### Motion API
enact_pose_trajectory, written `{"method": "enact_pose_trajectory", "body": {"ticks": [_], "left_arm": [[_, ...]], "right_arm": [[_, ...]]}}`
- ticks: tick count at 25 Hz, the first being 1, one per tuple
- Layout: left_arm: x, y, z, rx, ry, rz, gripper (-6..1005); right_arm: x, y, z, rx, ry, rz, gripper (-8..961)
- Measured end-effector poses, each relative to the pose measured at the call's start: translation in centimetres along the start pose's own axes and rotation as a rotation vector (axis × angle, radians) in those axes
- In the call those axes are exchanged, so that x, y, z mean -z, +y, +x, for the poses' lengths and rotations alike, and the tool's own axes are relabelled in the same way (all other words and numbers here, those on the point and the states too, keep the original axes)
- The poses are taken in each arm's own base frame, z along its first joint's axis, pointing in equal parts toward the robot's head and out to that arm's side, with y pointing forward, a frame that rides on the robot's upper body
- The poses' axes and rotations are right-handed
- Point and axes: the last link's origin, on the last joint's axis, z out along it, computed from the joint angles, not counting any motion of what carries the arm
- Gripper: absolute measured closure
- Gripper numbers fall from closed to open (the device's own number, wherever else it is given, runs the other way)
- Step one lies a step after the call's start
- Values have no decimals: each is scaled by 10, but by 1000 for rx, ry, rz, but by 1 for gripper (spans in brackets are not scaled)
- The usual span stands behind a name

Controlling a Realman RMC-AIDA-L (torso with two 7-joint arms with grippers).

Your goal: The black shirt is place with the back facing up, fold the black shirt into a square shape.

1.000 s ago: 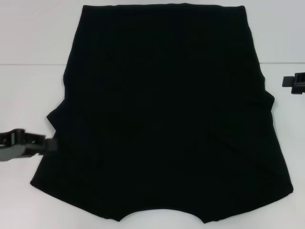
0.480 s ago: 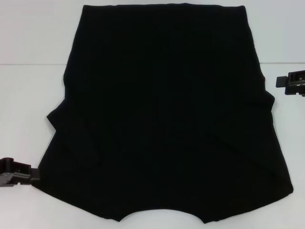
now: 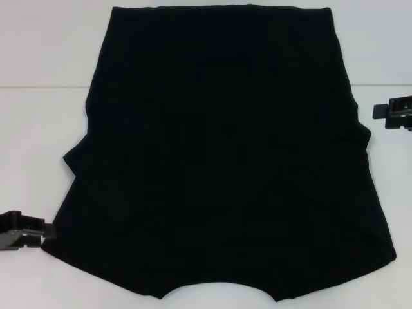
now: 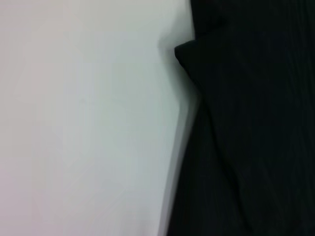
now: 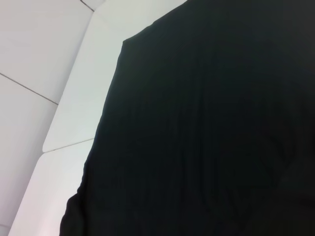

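The black shirt (image 3: 225,154) is lying flat and plain side up, filling the middle of the head view from the top edge down to the bottom edge, its sleeves already tucked in though the outline is jutting out partway down both sides. My left gripper (image 3: 44,235) has been dropping over the last second from the middle left of the frame down to the lower left, and it is now sitting right against the shirt's lower left corner, barely shifting in the final half second. I am reading that as lining up to take this corner for the next fold. I cannot tell whether its fingers are spread or pinching cloth. My right gripper (image 3: 384,114) has been holding almost still at the right edge and is now hovering near the shirt's right side without touching it; its fingers I cannot tell either. In the left wrist view the folded edge (image 4: 189,88) is showing crisp against the white surface (image 3: 38,141), which is leaving open room to the left of the cloth
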Motion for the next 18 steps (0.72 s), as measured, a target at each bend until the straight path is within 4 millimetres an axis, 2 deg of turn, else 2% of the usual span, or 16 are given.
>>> {"method": "enact_pose_trajectory", "body": {"ticks": [10, 18], "left_arm": [[-1, -2, 1, 14, 2, 20, 430], [-9, -4, 0, 28, -2, 25, 430]], "right_arm": [[1, 0, -1, 5, -5, 2, 449], [1, -1, -2, 11, -10, 6, 450]]}}
